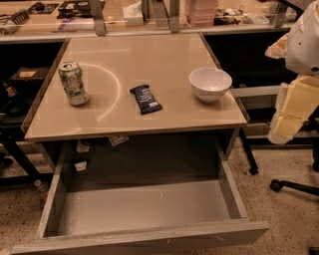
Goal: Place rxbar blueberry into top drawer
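Note:
The rxbar blueberry (145, 98), a small dark navy bar with pale lettering, lies flat near the middle of the beige table top (149, 60). The top drawer (139, 206) is pulled open below the table's front edge; its grey floor is bare and its front panel (144, 241) is nearest the camera. My gripper (288, 117) is the pale yellow part of the arm hanging at the right edge of the view. It is off the table's right side, well apart from the bar and holding nothing that shows.
A green-and-white soda can (73, 83) stands upright at the table's left. A white bowl (210, 83) sits at the right. A cluttered bench (149, 12) runs behind. A chair base (294, 187) stands on the floor at right.

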You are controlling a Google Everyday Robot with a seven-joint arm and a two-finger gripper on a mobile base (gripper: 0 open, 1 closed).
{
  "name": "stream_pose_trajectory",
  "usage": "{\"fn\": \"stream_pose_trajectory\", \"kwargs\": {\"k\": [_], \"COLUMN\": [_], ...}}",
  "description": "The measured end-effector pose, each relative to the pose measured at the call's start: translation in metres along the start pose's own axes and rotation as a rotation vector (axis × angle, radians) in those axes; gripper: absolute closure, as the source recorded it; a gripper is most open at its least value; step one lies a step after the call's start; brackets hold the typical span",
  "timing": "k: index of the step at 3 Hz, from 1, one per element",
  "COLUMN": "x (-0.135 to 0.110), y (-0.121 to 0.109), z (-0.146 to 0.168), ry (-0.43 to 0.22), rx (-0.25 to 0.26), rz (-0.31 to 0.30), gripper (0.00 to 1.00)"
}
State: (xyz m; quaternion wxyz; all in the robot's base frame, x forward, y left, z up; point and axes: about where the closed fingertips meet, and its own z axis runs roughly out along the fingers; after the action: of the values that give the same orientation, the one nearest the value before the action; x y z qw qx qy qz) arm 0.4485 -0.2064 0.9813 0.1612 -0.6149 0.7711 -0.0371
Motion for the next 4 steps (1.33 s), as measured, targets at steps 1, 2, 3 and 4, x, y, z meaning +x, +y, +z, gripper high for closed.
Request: {"fn": "stream_pose_trajectory", "kwargs": {"k": [1,2,3,4], "x": [-0.029,-0.062,-0.089,-0.091], "y": [-0.016,-0.031,-0.039,-0.039], "z": [0.006,0.017,0.03,0.031], "ry": [-0.013,-0.024,-0.047,-0.049], "rx": [-0.004,-0.008,-0.028,-0.025], "rz": [-0.063,-0.119,-0.157,-0.159], "gripper": [0.0,0.0,0.0,0.0]}}
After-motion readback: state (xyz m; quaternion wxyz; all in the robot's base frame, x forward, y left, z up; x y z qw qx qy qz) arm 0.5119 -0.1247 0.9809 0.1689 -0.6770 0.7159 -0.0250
